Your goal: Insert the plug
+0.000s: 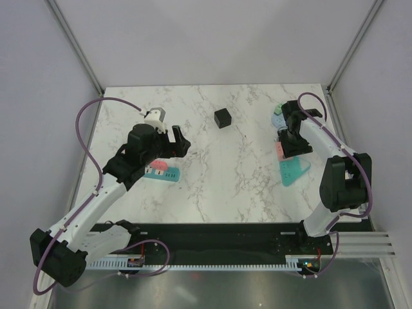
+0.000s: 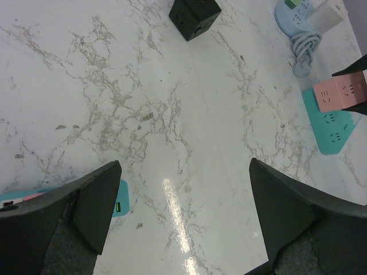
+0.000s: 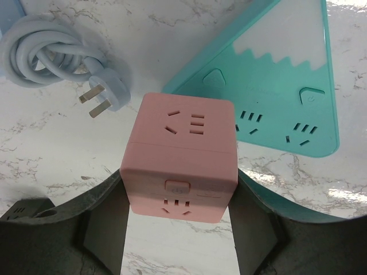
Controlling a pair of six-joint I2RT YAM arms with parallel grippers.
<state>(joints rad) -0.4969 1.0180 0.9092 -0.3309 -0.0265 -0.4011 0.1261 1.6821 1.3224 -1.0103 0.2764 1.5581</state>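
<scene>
My right gripper point(image 3: 179, 183) is shut on a pink cube socket point(image 3: 180, 149) and holds it just above the table, beside a teal triangular power strip point(image 3: 275, 74). A pale blue plug point(image 3: 106, 97) with bare prongs lies on the table left of the cube, its coiled cable point(image 3: 43, 51) behind it. In the top view the right gripper point(image 1: 288, 147) is at the right, with the teal strip point(image 1: 293, 170) just in front of it. My left gripper point(image 1: 179, 143) is open and empty over the marble, left of centre.
A black cube socket point(image 1: 223, 118) stands at the back middle. A pale blue round socket point(image 1: 278, 119) carrying a white adapter point(image 2: 327, 14) sits behind the right gripper. A second teal strip point(image 1: 161, 172) with a pink piece on it lies under the left arm.
</scene>
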